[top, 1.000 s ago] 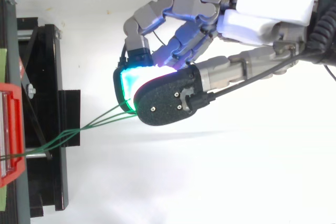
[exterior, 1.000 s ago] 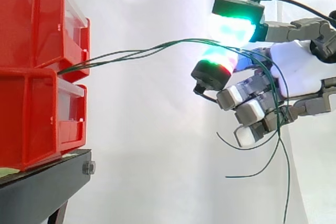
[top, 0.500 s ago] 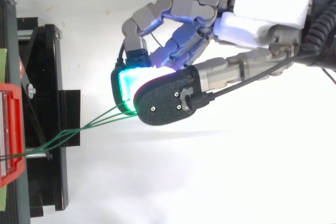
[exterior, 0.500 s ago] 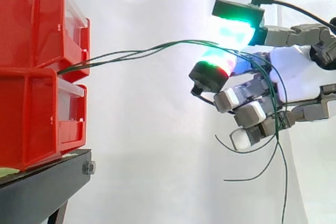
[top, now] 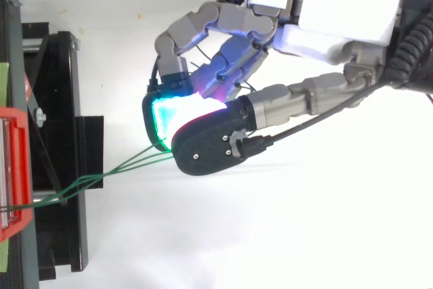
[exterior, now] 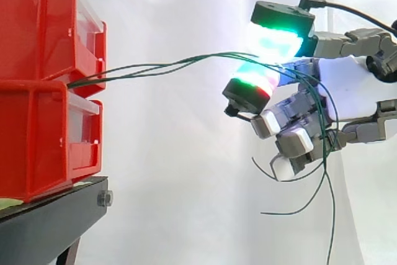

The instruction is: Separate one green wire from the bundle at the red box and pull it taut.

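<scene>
**Several strands in the pinch, none singled out yet**

The hand (exterior: 353, 88) sits to the right of the work, well apart from the bins, with its fingers curled. Two glowing fingertips (exterior: 273, 38) close on each other from above and below. The green wires (exterior: 161, 66) pass between them, so the hand is grasping wire rather than hanging free. From the side, more than one strand runs into that pinch. From above, two or three wires (top: 122, 167) fan apart just short of the dark thumb pad. How many are truly clamped cannot be told. Behind the pinch the strands drape over the lower curled fingers, and their loose ends (exterior: 288, 213) curl and hang below the hand.

Outward from the hand, the wires run leftward in a shallow arc, bunched close together. They end at the seam between the two stacked red bins (exterior: 37, 122). The bins rest on a black stand (exterior: 49, 221) before a white curtain (exterior: 173, 166).

By the look of it, the task is at the separating step. The bundle is gripped, no single strand stands clear, and the slight bow suggests the run is not taut. The next move calls for letting all but one strand slip from the pinch. The hand would then draw away from the bins until that strand straightens, gently enough not to tug it loose.
</scene>
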{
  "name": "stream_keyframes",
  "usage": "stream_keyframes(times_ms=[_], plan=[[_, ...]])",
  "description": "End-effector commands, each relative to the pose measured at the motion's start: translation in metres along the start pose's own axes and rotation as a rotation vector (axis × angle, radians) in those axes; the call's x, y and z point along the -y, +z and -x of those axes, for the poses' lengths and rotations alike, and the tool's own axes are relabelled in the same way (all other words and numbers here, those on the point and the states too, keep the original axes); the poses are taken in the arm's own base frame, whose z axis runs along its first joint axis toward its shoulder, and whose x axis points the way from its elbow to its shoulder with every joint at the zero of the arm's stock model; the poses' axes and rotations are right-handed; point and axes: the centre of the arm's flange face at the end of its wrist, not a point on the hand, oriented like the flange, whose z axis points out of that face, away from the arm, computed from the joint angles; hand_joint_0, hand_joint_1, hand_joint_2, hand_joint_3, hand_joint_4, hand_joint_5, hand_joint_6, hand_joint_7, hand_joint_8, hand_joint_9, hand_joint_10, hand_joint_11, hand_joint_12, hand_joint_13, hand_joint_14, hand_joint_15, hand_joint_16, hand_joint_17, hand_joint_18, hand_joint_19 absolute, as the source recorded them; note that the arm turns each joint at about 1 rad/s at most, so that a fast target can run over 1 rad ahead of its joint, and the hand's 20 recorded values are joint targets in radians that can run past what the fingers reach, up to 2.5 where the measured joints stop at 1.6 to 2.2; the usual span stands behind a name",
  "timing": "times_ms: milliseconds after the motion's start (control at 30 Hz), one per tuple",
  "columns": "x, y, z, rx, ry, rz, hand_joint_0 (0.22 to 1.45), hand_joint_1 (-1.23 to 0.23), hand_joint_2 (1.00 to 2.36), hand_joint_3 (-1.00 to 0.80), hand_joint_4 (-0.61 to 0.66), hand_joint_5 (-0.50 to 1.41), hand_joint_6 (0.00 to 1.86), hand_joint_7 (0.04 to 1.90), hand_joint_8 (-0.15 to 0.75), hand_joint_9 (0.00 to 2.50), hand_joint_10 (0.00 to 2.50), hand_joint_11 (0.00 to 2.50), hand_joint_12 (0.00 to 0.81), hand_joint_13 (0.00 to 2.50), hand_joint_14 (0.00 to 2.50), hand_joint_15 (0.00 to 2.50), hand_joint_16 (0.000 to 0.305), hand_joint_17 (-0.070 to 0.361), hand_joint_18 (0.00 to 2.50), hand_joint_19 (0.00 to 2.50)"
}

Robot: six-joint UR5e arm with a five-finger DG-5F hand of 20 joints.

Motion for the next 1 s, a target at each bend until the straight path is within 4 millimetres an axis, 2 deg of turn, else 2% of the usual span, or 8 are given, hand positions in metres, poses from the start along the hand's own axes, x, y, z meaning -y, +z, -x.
stream_keyframes(times_ms=[0, 967], plan=[[0.0001, 0.0000, 0.0000, 0.000, -0.005, 0.000, 0.62, -0.75, 1.02, -0.17, -0.06, -0.18, 0.87, 1.19, 0.246, 0.86, 0.02, 0.88, 0.341, 1.00, 0.03, 0.77, 0.049, 0.111, 0.74, 0.52], [0.0001, 0.0000, 0.0000, 0.000, -0.005, 0.000, 0.63, -0.75, 1.02, -0.16, -0.06, -0.18, 0.87, 1.18, 0.243, 0.86, 0.02, 0.85, 0.343, 0.95, 0.03, 0.74, 0.049, 0.111, 0.74, 0.50]])
